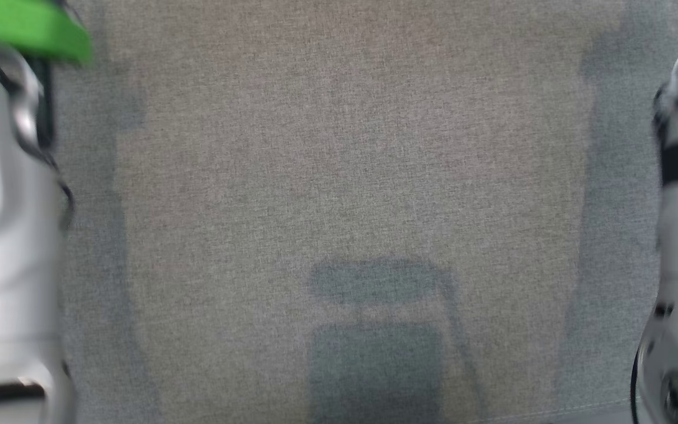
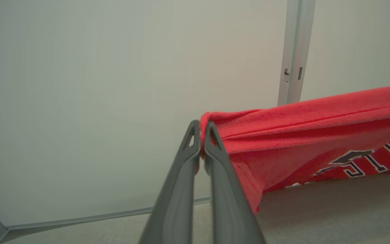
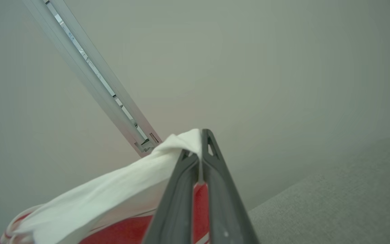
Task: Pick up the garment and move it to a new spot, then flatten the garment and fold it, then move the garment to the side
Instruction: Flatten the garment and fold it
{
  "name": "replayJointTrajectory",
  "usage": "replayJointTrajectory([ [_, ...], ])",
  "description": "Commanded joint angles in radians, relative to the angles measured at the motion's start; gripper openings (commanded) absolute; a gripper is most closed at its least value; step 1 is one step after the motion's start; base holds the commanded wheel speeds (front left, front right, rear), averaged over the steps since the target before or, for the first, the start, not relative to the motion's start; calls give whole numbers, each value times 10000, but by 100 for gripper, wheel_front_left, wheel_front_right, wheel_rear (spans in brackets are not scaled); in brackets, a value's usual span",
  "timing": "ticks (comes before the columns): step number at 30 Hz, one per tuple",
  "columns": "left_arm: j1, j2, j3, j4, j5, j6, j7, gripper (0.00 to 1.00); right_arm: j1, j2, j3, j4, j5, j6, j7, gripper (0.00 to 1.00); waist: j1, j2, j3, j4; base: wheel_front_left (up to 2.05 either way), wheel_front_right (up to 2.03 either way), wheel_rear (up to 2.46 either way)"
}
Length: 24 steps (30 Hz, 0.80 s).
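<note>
Left claw (image 2: 201, 130) clamped on red fleece garment (image 2: 300, 128) edge, right claw (image 3: 199, 145) clamped on its white trim (image 3: 130, 183); garment hung stretched above grey fabric counter (image 1: 339, 176). Likely step: relocating. Next: lower, spread flat.

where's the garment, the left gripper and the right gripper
garment (image 2: 310, 128): left wrist view, red fabric above the lettering
left gripper (image 2: 202, 134): left wrist view, between its fingertips, at the pinched red edge
right gripper (image 3: 200, 149): right wrist view, between its fingertips, at the pinched white edge

Grey surface (image 1: 339, 176) lies open ahead; wall (image 2: 80, 101) and metal post (image 2: 295, 51) bound it.
</note>
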Motion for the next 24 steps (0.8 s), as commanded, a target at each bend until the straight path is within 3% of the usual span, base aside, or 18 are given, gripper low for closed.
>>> replayJointTrajectory([
  [1,754,-73,262,66,-127,42,16,0,764,-102,53,70,406,-43,-51,0,-2,0,-188,-42,0,0,0],
  [12,5620,-1403,1263,617,-48,-114,18,0,5342,-67,2489,770,3638,-35,16,0,-2,0,-1906,-360,0,0,0],
  [16,6821,-1582,1613,848,-206,-118,27,0,6188,-371,3311,942,4323,-37,45,0,-2,0,-2651,-394,0,0,0],
  [24,8675,-1659,1836,1199,-284,-79,47,0,7657,-808,4009,1266,5269,-43,-34,0,-2,0,-4255,-386,0,0,0],
])
